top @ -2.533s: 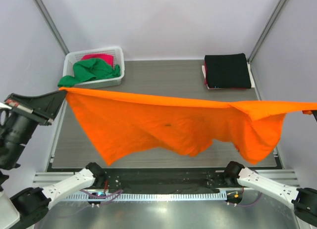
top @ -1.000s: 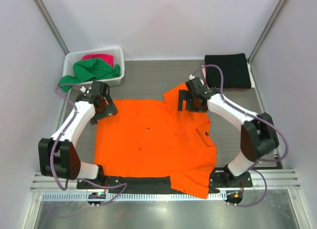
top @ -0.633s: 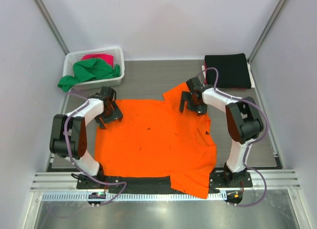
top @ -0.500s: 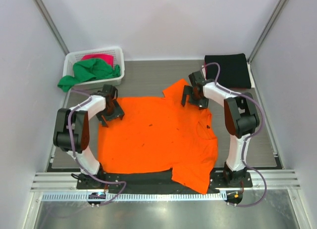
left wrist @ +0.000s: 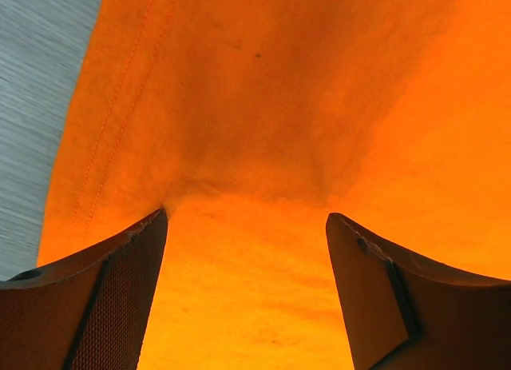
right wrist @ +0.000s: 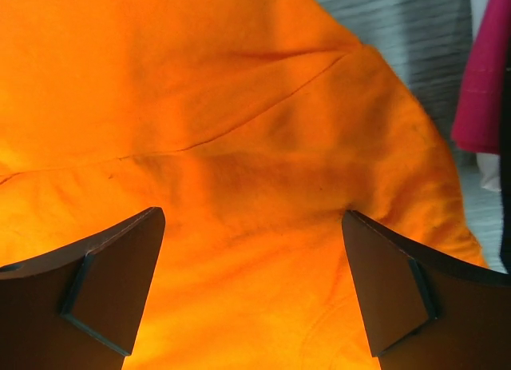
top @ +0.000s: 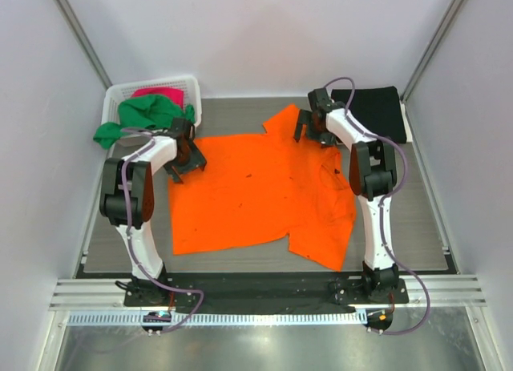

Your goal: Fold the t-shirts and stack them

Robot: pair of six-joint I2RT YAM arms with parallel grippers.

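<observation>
The orange t-shirt (top: 256, 187) is lying spread flat mid-counter (top: 240, 114), reaching toward the far edge, while the left end effector (top: 188, 163) and the right end effector (top: 311, 132) are gaping wide over its far corners, gripping nothing.

A: Setting?
B: Robot lab test cell. Plain pale walls (top: 264, 34) on three sides, bare metal struts (top: 78, 34) running up the corners.
A: Work surface?
B: Grey ridged table (top: 240, 118), boxed in. Aluminium rail (top: 88, 289) along the near edge, with the left arm (top: 140, 243) and right arm (top: 373, 227) bolted to it, both white and black. Lavender cables (top: 426, 295) loop loose by the bases.
A: Anything domestic?
B: Only laundry: an orange t-shirt (top: 248, 187) spread on the table, a white lattice basket (top: 172, 134) of clothes in the far left corner and a folded dark stack at the far right. No furniture, no window.
</observation>
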